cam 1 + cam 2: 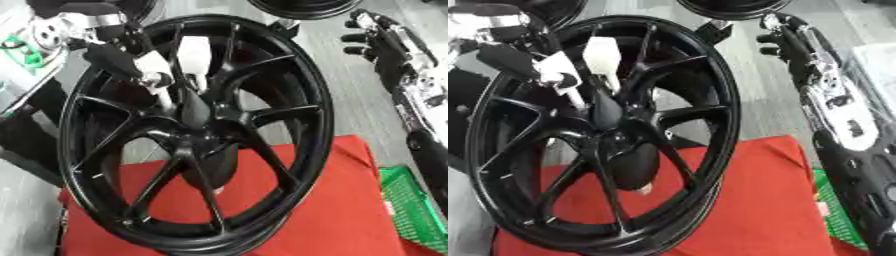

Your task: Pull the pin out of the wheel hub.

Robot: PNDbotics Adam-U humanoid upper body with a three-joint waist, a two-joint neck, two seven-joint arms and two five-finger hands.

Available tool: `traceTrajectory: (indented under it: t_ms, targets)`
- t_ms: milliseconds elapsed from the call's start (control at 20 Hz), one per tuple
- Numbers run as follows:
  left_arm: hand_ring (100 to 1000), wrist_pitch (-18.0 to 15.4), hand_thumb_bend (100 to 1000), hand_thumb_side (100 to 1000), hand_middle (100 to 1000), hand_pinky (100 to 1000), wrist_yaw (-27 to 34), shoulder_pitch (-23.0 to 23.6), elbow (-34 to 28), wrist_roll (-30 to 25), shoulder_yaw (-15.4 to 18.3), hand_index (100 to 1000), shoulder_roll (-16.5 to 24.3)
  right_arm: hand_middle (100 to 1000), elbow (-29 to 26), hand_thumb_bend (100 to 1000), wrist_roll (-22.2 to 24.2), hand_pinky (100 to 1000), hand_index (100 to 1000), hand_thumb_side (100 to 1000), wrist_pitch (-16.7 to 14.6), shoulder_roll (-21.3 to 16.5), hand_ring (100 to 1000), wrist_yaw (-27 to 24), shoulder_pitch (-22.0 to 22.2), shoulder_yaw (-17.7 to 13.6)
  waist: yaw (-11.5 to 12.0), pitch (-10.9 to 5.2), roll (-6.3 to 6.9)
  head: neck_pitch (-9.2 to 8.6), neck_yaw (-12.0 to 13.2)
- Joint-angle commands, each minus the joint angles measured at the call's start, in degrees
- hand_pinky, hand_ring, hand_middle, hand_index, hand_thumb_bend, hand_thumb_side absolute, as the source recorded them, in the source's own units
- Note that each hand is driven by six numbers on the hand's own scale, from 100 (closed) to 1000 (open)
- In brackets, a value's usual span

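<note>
A large black spoked wheel (197, 135) stands tilted on a red cloth (324, 210). Its hub (194, 117) sits at the middle of the spokes. A thin white pin (163, 97) slants from the upper left into the hub. My left hand (118, 55) comes in from the upper left, its fingers nearly straight, at a white cap on the pin's outer end. A white block-shaped piece (194, 52) shows just above the hub; what it is I cannot tell. My right hand (378, 42) hangs at the upper right, apart from the wheel, fingers relaxed, holding nothing.
A green mesh basket (413, 205) stands at the lower right beside the cloth. Another black wheel (306, 6) lies at the top edge. A small pale tip (217, 189) shows under the hub's cone. Grey floor lies between the wheel and my right arm.
</note>
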Motion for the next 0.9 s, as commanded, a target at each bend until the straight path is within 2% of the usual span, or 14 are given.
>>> traceTrajectory:
  t_ms: [50,450,550,600,900]
  targets:
    - [807,0.6,446,279,710,783,-0.39,-1.19,-0.38,-1.15,0.69,652,0.79,801,-0.58,100,0.2,785,823,611,-0.23,-0.98,780,0.33,-0.82,-0.14,-0.12,-1.05,-0.27,-0.58,0.25]
    - [802,-0.34,430,211,685,783,-1.79,-1.03,-0.82,-5.23,-0.01,566,1.64,802,-0.57,100,0.1,785,823,619,-0.24,-1.11,781,0.32,-0.77,-0.24,-0.05,-1.13,-0.11,-0.4,0.49]
    - [800,-0.65,414,166,678,782,-2.09,-1.06,-1.21,-6.44,-0.1,554,1.86,802,-0.53,100,0.11,785,823,621,-0.24,-1.17,781,0.34,-0.7,-0.22,0.02,-1.15,-0.11,-0.36,0.62]
    - [798,-0.76,384,103,672,781,-2.31,-1.08,-1.39,-6.99,-0.12,544,1.99,802,-0.51,100,0.13,785,823,623,-0.24,-1.19,781,0.36,-0.66,-0.21,0.07,-1.16,-0.1,-0.32,0.7]
    - [786,-0.99,308,100,650,773,-4.14,-1.18,-1.72,-7.81,0.31,478,2.2,803,-0.43,100,0.25,785,824,629,-0.26,-1.21,782,0.41,-0.55,-0.13,0.15,-1.22,-0.12,-0.27,0.89]
